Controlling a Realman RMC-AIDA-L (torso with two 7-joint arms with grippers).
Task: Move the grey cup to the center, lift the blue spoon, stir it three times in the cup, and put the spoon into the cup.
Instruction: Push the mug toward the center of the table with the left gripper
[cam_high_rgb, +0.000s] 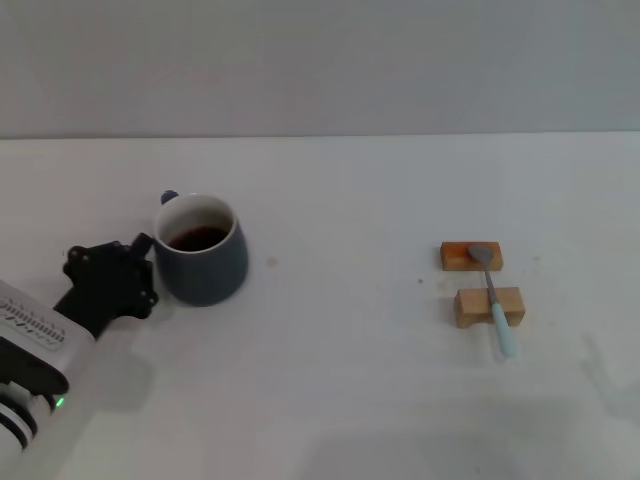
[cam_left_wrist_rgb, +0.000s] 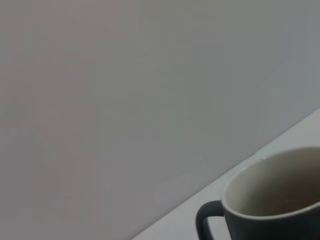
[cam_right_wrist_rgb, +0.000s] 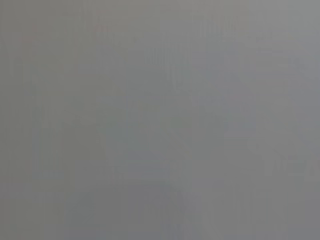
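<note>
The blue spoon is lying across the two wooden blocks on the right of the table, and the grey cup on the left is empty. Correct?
Not quite. The head view shows dark brown liquid in the grey cup. The blue spoon does lie across the two wooden blocks.

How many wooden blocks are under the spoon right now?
2. One small orange-brown wooden block under the spoon's bowl, farther from the robot; one paler wooden block under its handle, nearer. None seems hidden.
</note>
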